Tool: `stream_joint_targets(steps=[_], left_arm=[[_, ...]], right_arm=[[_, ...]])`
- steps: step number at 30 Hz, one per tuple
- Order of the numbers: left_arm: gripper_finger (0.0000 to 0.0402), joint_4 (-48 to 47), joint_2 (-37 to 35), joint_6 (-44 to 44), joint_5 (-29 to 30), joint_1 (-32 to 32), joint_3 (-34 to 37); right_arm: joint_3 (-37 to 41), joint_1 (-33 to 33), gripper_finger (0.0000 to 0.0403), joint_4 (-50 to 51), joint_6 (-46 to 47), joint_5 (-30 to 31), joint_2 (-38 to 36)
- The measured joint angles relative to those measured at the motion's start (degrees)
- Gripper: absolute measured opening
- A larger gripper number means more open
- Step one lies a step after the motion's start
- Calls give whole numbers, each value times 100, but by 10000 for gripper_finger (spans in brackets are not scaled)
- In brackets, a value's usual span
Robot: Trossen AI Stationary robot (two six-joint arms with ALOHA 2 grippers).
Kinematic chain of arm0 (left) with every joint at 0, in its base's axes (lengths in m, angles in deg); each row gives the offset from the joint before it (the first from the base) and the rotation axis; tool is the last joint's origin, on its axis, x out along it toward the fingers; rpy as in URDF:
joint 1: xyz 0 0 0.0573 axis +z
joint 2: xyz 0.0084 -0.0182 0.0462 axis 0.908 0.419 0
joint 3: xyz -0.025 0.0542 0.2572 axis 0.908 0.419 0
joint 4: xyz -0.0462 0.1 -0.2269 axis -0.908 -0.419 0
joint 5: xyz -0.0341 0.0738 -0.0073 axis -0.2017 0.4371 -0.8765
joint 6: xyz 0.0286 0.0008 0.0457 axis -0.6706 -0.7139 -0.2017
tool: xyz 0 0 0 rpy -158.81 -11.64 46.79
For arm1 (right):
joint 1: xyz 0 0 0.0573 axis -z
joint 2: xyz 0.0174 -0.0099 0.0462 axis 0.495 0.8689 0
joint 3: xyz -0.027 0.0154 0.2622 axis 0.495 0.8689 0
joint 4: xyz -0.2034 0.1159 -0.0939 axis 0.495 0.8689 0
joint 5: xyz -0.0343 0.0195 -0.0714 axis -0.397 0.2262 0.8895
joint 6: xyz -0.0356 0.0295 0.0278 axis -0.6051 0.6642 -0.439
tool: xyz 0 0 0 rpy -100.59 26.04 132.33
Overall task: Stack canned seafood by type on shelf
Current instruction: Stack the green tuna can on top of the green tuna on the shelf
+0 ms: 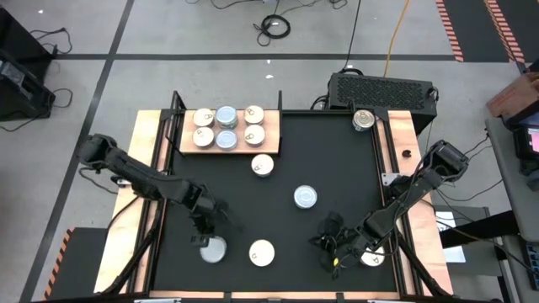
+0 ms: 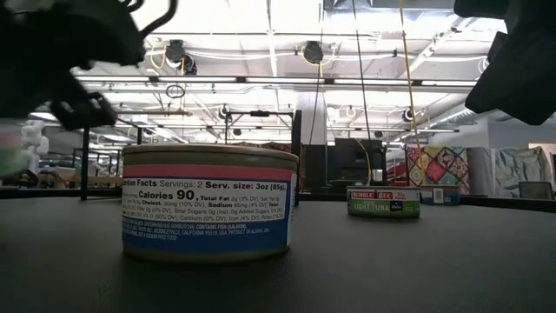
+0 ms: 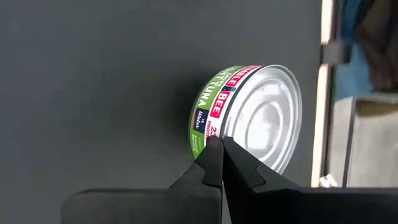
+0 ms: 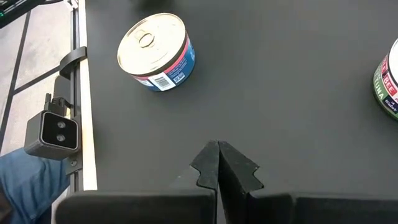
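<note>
The shelf [image 1: 187, 145], a light wooden board at the far left, carries several canned seafood tins. More tins lie flat on the black mat: a cream-topped one [image 1: 263, 165], a silvery one [image 1: 305, 197], and a gold-topped, blue-and-pink-labelled one [image 1: 262, 252] [image 4: 155, 53] [image 2: 207, 202]. A silver-topped, green-labelled tin [image 1: 213, 249] [image 3: 249, 118] is held up off the mat at the near left. My left gripper [image 1: 206, 229] [image 3: 219, 142] is shut, its tips at this tin's side wall. My right gripper [image 1: 327, 242] [image 4: 218, 144] is shut above bare mat at the near right. My left gripper's shut fingertips [image 3: 211, 155] show in front of the green-labelled side wall [image 3: 200, 121] of the silver-topped tin, slanting down at it. The tin's rim is between the fingers. The tin is tilted above the mat.
One tin [image 1: 364, 119] sits at the far right corner, and another [image 1: 373, 257] lies under my right arm. A small camera [image 4: 53, 130] is fixed to the table's near edge. Wooden side strips [image 1: 150, 151] flank the mat. Open mat lies in the middle.
</note>
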Motion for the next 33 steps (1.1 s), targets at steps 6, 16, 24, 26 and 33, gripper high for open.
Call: stream_joint_targets(steps=[6,16,24,26,33], left_arm=[[0,-71,-711,131,58,643,187],[0,-306,-2079,605,1023,2036,575],[0,-51,-2634,1403,1886,2906,573],[0,-54,-2632,1596,2046,3122,573],[0,205,-2627,1483,2214,3775,573]], right_arm=[[1,-98,0,5,-8,-35,0],[1,-181,0,38,-33,-35,0],[1,-181,0,46,-54,-33,0],[1,-181,0,46,-54,-33,0],[1,-181,0,44,-48,-29,0]])
